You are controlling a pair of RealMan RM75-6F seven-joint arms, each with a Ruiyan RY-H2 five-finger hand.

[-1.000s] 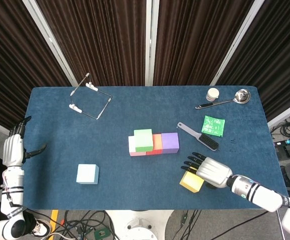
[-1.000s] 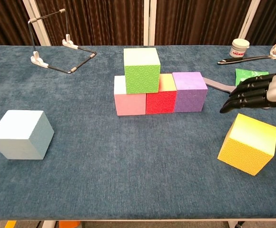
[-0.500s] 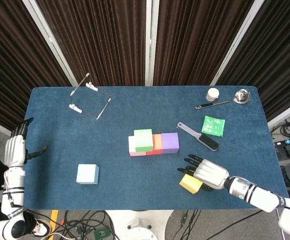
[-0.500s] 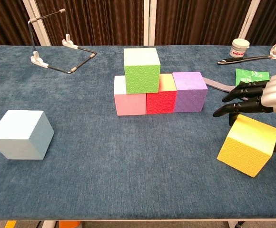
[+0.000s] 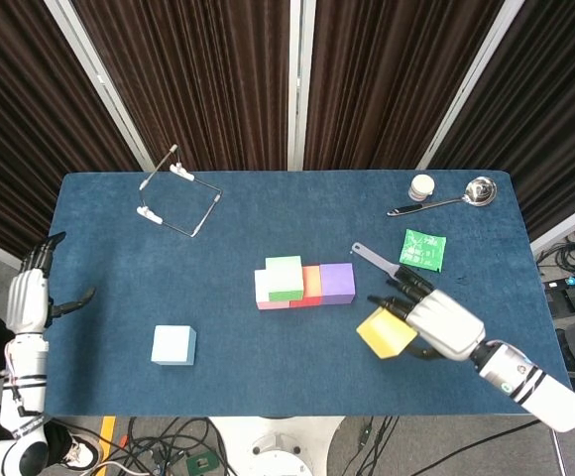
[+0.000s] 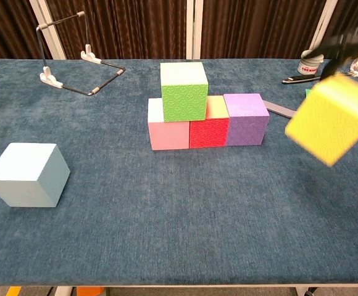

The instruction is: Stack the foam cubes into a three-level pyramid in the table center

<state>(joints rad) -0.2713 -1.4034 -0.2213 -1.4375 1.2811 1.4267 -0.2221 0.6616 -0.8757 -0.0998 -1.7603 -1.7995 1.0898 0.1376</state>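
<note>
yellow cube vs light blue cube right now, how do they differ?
The yellow cube is off the table, held tilted by the right hand; the light blue cube sits flat on the table with nothing touching it. The yellow cube is right of the stacked cubes, the light blue one far out to their left. The yellow cube looks blurred in the chest view; the light blue one is sharp. Both appear about the same size, and neither is in the stack yet.
</note>
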